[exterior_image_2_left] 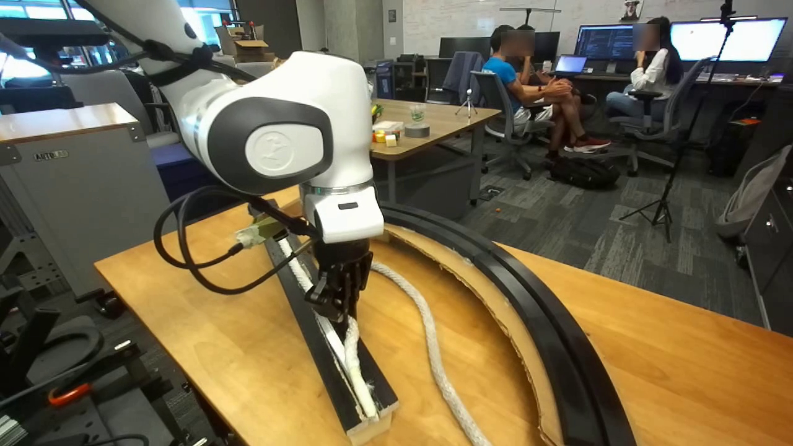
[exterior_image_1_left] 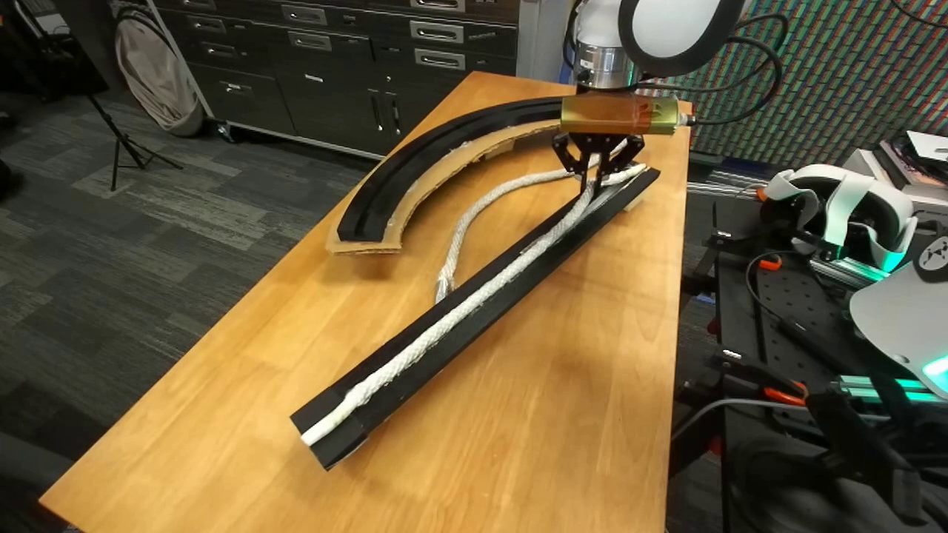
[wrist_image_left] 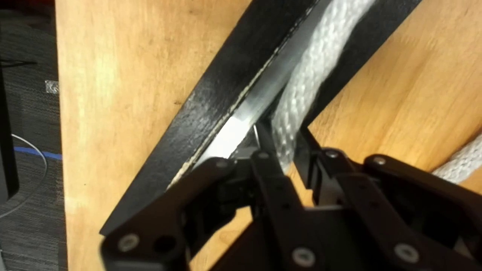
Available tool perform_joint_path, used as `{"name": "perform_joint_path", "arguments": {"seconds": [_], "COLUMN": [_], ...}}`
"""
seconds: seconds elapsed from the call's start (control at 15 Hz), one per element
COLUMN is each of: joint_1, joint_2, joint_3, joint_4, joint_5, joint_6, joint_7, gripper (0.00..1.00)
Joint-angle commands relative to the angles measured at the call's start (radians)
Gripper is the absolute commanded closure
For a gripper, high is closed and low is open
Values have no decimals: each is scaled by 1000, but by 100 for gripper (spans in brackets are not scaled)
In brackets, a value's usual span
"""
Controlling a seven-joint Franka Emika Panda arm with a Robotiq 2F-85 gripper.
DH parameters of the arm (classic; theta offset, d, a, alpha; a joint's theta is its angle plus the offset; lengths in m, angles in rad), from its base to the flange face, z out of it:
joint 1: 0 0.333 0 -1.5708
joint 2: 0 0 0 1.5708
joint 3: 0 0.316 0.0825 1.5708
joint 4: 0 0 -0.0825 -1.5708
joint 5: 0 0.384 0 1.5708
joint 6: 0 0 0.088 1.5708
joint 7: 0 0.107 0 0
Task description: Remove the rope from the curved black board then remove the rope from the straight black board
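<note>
The straight black board (exterior_image_1_left: 481,337) lies across the table, also in the other views (exterior_image_2_left: 317,347) (wrist_image_left: 211,94). A white rope (exterior_image_1_left: 444,326) lies along its groove. My gripper (exterior_image_1_left: 590,185) is down near one end of this board, shut on the rope. In the wrist view the rope (wrist_image_left: 316,60) runs between the fingertips (wrist_image_left: 284,145) and sits over one side of the groove. A short rope tail (exterior_image_2_left: 356,365) reaches past my fingers to the board's end. The curved black board (exterior_image_1_left: 415,155) has no rope in its visible groove; it also shows in an exterior view (exterior_image_2_left: 533,285).
A second rope (exterior_image_1_left: 474,211) lies loose on the table (exterior_image_1_left: 563,414) between the boards, also in an exterior view (exterior_image_2_left: 433,353). A cart (exterior_image_1_left: 785,296) with a headset (exterior_image_1_left: 848,196) stands beside the table. Cabinets (exterior_image_1_left: 333,81) stand beyond the curved board. Cables (exterior_image_2_left: 198,260) loop from the wrist.
</note>
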Motion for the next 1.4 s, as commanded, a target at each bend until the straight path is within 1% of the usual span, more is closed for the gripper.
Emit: {"name": "perform_joint_path", "arguments": {"seconds": [0.0,0.2,0.33,0.53,0.6,0.73,0.8,0.93,1.13,1.33], "joint_1": [14,4,-8,-18,-15,-9,-7,-4,0,5], "joint_2": [-82,-125,-153,-196,-208,-229,-234,-229,-197,-152], "joint_3": [-10,-3,12,60,73,97,106,124,144,158], "joint_4": [-52,-62,-66,-75,-78,-80,-77,-64,-43,-28], "joint_5": [-39,-48,-25,82,111,161,171,178,168,147], "joint_6": [17,2,-10,-71,-98,-174,-215,-302,-388,-409], "joint_7": [11,3,-26,-165,-213,-313,-348,-402,-422,-387], "gripper": [80,79,82,87,96,99,97,97,97,97]}}
